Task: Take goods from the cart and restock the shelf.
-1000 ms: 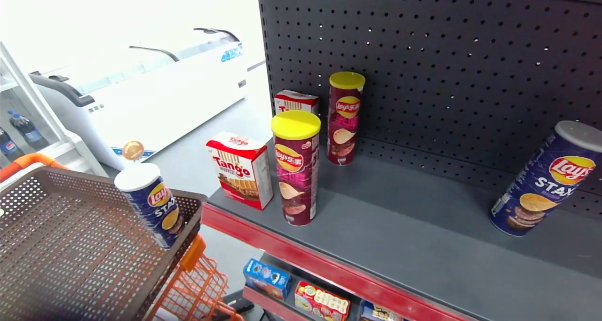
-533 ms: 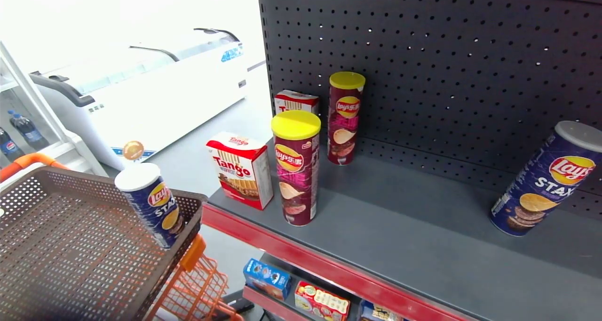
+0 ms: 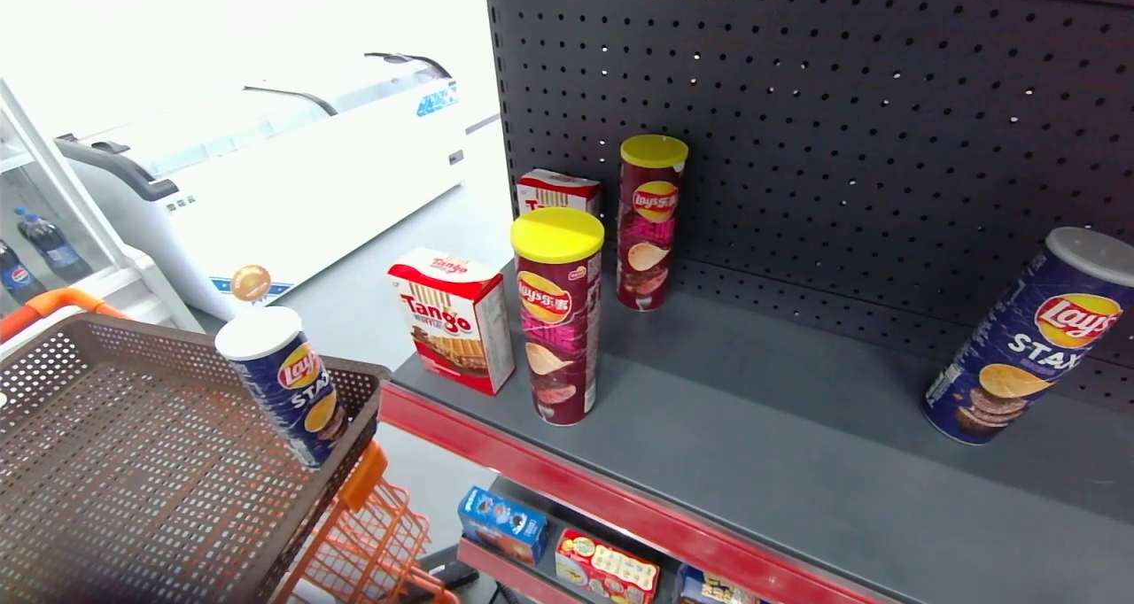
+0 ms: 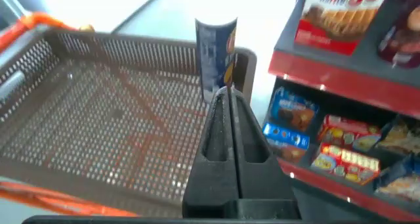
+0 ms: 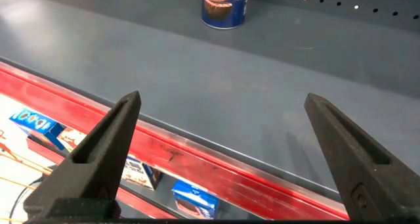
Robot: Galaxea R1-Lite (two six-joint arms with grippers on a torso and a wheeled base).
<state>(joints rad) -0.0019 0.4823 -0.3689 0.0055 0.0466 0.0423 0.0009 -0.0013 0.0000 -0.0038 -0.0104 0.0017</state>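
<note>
The cart's brown perforated basket (image 3: pixel 133 462) sits at the left end of the shelf (image 3: pixel 753 436). One blue chip can (image 3: pixel 282 383) with a white lid stands upright in the basket's corner nearest the shelf, against the basket wall.

The left tool (image 4: pixel 225 96) hangs over the basket, its two fingers pressed narrow together with nothing between them. In the left wrist view its tip lines up just short of the blue chip can, not touching it.

The right tool (image 5: pixel 223 109) is spread wide and holds nothing. It is poised above the shelf's red front lip (image 5: pixel 197 155), facing the grey shelf deck.

A second blue can (image 3: pixel 1028 338) stands far along the shelf to the right, close to the black pegboard back (image 3: pixel 842 99). At the shelf's left end two maroon cans with yellow lids stand upright: the front maroon can (image 3: pixel 556 321) near the lip and the rear maroon can (image 3: pixel 649 223) near the pegboard. A red-and-white wafer box (image 3: pixel 454 321) stands just beside the front maroon can, on its cart side, and a second wafer box (image 3: pixel 556 192) stands behind, beside the rear one.

On the lower shelf lie a small blue box (image 3: pixel 502 522) and a red-and-yellow box (image 3: pixel 607 567). A white chest freezer (image 3: pixel 266 170) stands across the aisle.
</note>
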